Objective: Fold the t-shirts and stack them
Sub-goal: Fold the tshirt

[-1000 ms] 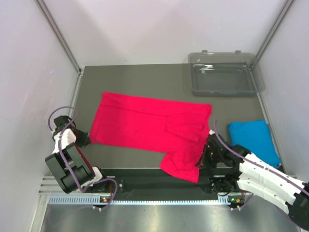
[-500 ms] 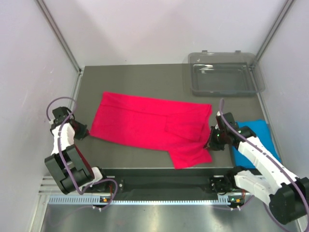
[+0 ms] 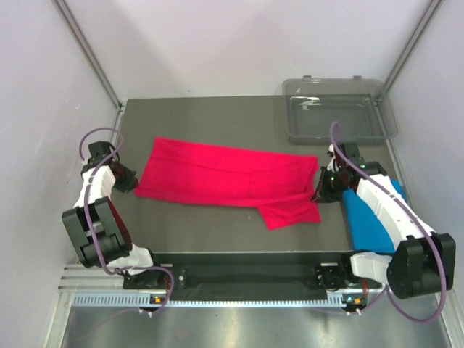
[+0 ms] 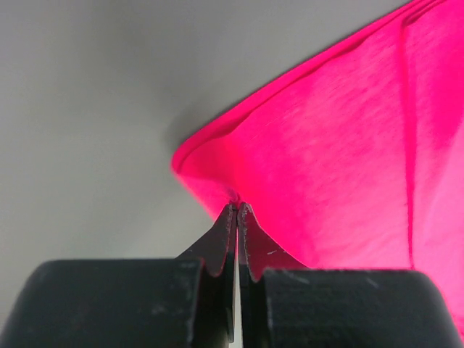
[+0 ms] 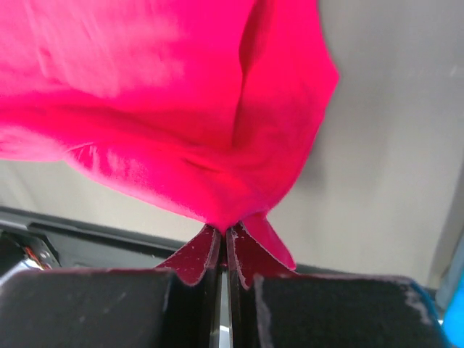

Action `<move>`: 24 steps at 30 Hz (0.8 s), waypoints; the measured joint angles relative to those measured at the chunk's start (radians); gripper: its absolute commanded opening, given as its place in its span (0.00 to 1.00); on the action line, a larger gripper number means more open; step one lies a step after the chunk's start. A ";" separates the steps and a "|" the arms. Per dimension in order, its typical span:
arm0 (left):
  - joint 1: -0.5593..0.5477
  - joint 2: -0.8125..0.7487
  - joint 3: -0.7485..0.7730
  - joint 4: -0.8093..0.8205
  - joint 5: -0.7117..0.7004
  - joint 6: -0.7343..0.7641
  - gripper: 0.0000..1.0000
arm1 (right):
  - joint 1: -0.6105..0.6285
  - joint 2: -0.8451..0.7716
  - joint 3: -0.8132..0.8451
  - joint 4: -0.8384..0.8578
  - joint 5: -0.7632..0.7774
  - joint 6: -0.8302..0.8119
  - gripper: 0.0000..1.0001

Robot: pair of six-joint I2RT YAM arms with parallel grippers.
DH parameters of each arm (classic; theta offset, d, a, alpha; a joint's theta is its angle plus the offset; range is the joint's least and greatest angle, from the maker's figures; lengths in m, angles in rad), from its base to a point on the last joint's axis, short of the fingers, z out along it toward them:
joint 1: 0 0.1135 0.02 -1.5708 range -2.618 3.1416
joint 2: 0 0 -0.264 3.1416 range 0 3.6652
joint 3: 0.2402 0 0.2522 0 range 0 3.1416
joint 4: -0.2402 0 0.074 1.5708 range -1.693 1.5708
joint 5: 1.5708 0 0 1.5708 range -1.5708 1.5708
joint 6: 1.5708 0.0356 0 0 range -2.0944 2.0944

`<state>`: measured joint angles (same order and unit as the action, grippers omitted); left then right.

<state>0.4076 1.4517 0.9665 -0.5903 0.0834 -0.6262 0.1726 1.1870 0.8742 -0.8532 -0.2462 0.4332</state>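
We could read no text, label, brand, number or sign in any of the three views (neither on cloth nor on hardware).
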 measured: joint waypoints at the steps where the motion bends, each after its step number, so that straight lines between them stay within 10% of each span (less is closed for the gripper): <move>1: -0.007 0.025 0.019 0.006 0.000 -0.005 0.00 | -0.013 0.020 0.019 0.000 -0.005 -0.010 0.00; 24: -0.082 0.445 0.377 0.021 0.009 -0.072 0.00 | -0.123 0.390 0.271 0.024 -0.131 -0.093 0.00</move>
<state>0.3256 1.8969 1.3437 -0.5694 0.0921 -0.6979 0.0494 1.5772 1.1450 -0.8295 -0.3771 0.3397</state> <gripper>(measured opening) 0.012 0.009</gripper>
